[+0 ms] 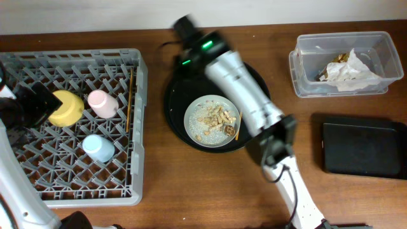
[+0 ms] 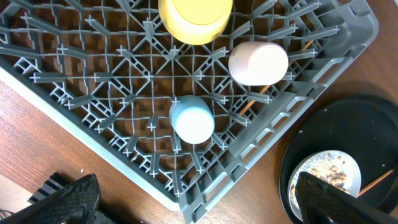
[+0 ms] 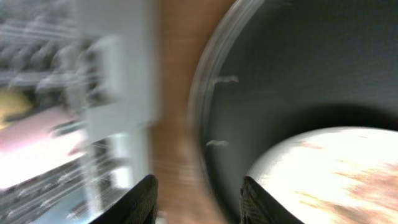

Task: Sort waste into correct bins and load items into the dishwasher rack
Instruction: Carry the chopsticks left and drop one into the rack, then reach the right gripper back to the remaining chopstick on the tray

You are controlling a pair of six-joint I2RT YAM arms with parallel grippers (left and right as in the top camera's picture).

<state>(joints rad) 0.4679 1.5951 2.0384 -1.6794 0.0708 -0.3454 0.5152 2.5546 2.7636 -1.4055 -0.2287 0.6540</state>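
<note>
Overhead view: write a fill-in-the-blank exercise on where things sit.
1. The rack holds ____ cups.
2. The plate of scraps rests on the round black ____.
3. The crumpled napkin lies in the ____ tub.
4. The bowl in the rack is ____.
Missing words: two; tray; clear; yellow.
</note>
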